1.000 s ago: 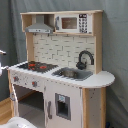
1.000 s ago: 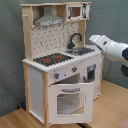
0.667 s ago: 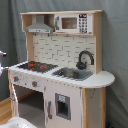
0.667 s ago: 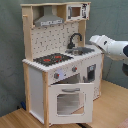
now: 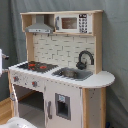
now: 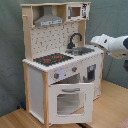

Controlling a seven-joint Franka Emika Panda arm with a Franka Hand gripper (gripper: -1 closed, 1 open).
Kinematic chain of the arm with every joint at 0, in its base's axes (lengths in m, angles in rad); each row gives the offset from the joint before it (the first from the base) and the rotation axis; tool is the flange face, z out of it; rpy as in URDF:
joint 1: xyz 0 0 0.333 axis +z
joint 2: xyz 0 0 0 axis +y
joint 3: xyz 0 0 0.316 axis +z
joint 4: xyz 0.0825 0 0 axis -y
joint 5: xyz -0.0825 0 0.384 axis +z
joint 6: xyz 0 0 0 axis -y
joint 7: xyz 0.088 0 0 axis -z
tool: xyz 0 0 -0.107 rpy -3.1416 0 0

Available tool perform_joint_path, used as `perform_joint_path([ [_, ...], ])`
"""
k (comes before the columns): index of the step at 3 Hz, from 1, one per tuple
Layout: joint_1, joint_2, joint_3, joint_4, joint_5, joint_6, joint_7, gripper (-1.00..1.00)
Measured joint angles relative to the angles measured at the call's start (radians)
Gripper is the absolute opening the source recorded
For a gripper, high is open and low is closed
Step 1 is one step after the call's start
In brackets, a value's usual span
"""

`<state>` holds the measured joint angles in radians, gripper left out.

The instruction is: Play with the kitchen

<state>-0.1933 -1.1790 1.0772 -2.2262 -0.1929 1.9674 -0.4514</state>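
The kitchen (image 5: 62, 75) is a tall white and light-wood toy, seen in both exterior views. It has a black-red hob (image 5: 35, 65), a steel sink (image 5: 73, 74), a black faucet (image 5: 85, 58) and a grey hood (image 5: 40, 26). In the second exterior view the hob (image 6: 52, 59) sits left of the sink (image 6: 83, 50) and faucet (image 6: 75, 39). The windowed oven door (image 6: 70, 102) hangs open. My gripper (image 6: 94, 41) is at the end of the white arm (image 6: 114, 44) reaching in from the second exterior view's right, level with the sink's right end.
A toy microwave (image 5: 70, 23) sits on the top shelf beside the hood. A grey curtain (image 5: 115, 45) hangs behind the kitchen. The wooden floor (image 6: 107, 112) spreads in front. A white part (image 5: 2, 61) shows at the first exterior view's left edge.
In the second exterior view the arm's end has shifted a little down and right. The kitchen and its oven door have not moved.
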Motion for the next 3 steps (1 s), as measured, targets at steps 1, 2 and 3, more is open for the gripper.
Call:
perform_joint_path([
  [1, 0.013, 0.0, -0.041, -0.016, 0.068, -0.048, -0.089, 1.0],
  [2, 0.026, 0.002, -0.071, -0.05, 0.153, -0.074, -0.173, 1.0],
  [3, 0.029, 0.006, -0.081, -0.094, 0.241, -0.077, -0.246, 1.0],
])
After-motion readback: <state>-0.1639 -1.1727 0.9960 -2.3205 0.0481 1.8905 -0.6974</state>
